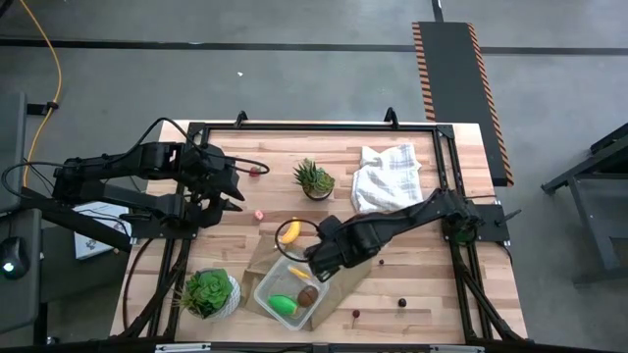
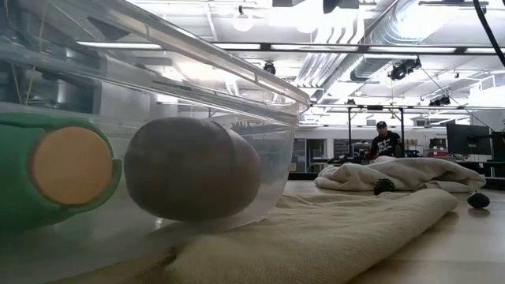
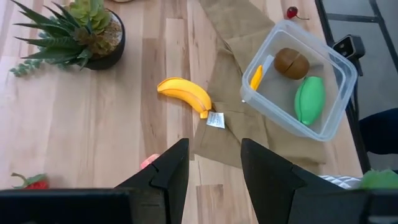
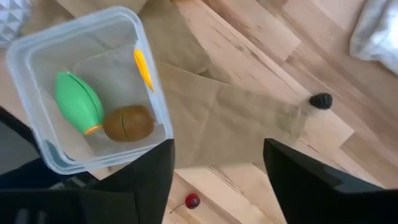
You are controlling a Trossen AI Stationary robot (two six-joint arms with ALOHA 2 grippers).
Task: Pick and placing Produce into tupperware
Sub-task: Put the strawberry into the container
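The clear tupperware (image 1: 267, 292) stands on a brown cloth near the table's front edge. Inside it lie a green oval (image 4: 78, 102), a brown kiwi (image 4: 129, 122) and a yellow-orange piece (image 4: 143, 67). A yellow banana (image 1: 289, 232) lies on the wood just beyond the box. A red strawberry (image 3: 31, 182) lies on the wood farther toward the far left. My right gripper (image 1: 319, 257) hangs open above the box's far right corner, holding nothing. My left gripper (image 3: 214, 146) waits open at the table's left side.
A spiky potted plant (image 1: 314, 178) and a white cloth (image 1: 386, 176) sit at the back. A leafy plant in a white pot (image 1: 209, 292) stands left of the box. Small dark pieces (image 1: 401, 302) and a red cherry (image 4: 192, 200) lie right of the brown cloth.
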